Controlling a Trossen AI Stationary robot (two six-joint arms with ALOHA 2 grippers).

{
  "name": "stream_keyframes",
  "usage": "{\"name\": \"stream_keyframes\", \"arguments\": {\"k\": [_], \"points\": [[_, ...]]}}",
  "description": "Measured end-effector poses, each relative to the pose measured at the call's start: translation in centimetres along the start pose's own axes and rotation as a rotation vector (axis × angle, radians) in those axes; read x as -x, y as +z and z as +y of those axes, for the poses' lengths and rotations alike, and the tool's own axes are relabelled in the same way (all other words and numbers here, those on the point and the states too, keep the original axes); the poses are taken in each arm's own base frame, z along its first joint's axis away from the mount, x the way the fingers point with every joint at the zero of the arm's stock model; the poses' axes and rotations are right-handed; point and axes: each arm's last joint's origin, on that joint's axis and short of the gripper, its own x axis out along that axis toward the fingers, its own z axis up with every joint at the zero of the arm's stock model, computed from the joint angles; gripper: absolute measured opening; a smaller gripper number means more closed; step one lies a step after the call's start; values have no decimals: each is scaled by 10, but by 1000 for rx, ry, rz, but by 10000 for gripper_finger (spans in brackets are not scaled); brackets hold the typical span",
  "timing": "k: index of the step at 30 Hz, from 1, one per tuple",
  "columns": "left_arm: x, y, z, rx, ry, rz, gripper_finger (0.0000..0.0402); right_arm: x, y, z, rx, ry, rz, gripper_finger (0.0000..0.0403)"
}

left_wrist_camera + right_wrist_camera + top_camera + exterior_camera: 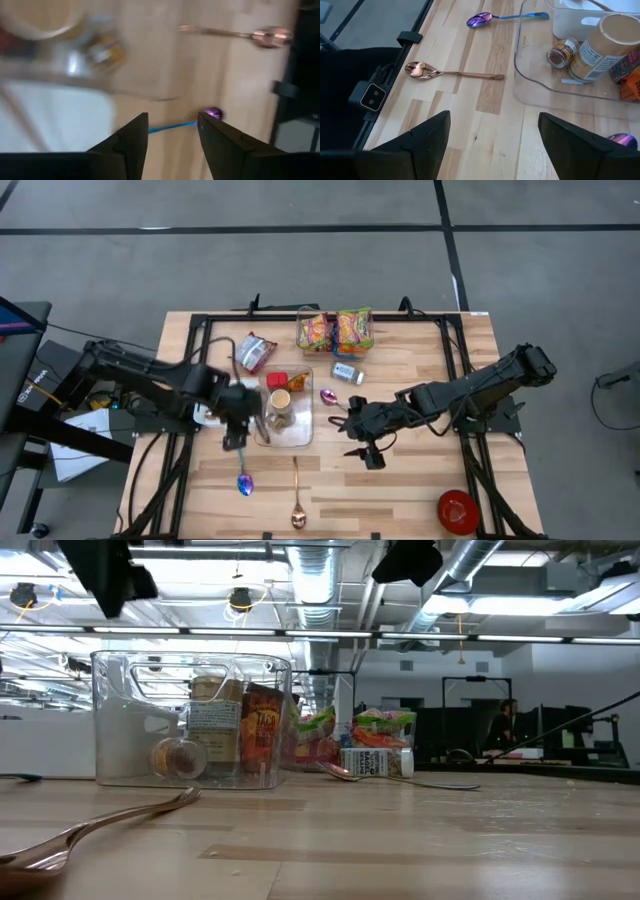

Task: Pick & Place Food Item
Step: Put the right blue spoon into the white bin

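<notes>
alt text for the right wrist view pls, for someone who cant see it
The right gripper hangs open and empty over a wooden table. Beyond it lie a copper spoon and a purple spoon with a blue handle, beside a clear bin holding a can and a small jar.

— Where was the table free?
— Bare wood lay by the red bowl [458, 511].
— And blocked?
— The clear bin [288, 408], snack packets [335, 332] and copper spoon [297, 498] stood centrally.

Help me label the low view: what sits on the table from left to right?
Copper spoon → clear bin holding jars and packets → snack bags → small spice jar lying on its side, a spoon in front of it.
</notes>
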Motion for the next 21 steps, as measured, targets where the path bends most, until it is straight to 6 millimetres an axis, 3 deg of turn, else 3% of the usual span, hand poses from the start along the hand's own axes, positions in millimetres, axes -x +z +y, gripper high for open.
{"name": "stream_keyframes", "arguments": {"k": [7,12,17,21], "points": [[1,-17,-64,-265,-175,-147,168,0,-1,6,13,14,2,295],[5,-47,-99,-422,-138,-241,161,0,-1,6,4,14,5,295],[2,-73,-120,-406,-89,-290,159,0,-1,6,3,14,5,295],[-18,-87,-136,-385,-57,-246,159,0,-1,6,3,14,5,295]]}}
